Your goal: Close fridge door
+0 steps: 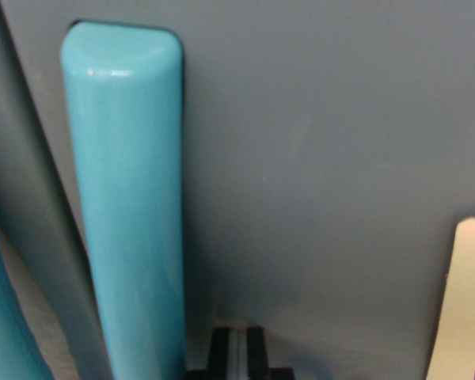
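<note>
The wrist view is pressed close to a grey fridge door (324, 158). A glossy turquoise handle (131, 214) runs upright down the door, its rounded top near the upper left. At the bottom edge two dark gripper fingers (237, 352) with a narrow pale gap between them touch or nearly touch the door just right of the handle. Both tips show, close together, so the jaws look nearly shut. Nothing is seen held.
A second grey panel edge (32, 222) slants down the left, with another turquoise piece (4, 324) in the lower left corner. A cream sticker (467, 301) with purple print sits on the door at the lower right.
</note>
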